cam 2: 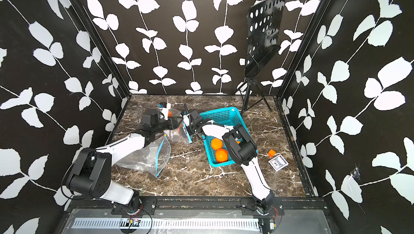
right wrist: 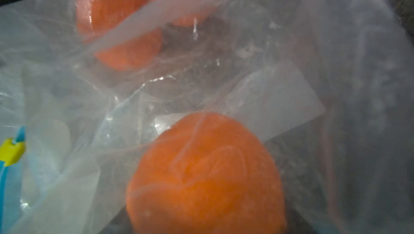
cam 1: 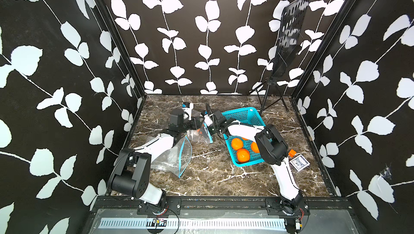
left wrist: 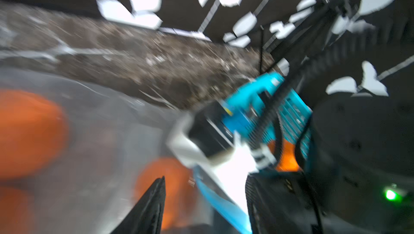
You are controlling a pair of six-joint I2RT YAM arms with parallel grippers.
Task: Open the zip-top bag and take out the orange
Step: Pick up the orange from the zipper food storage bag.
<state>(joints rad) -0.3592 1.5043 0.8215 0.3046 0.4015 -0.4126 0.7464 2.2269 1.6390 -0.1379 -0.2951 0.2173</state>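
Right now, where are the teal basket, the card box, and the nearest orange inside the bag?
teal basket [cam 1: 243,116]: a top view, far mesh wall.
card box [cam 1: 299,163]: a top view, middle of its printed face.
nearest orange inside the bag [right wrist: 206,172]: right wrist view, middle of the fruit, through plastic.

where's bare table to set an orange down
Widest bare patch: front middle of the table, between the front bag, the basket and the rail. A smaller one: front right, between the card deck and the rail. Crowded: back middle, around the back bag beside the basket.
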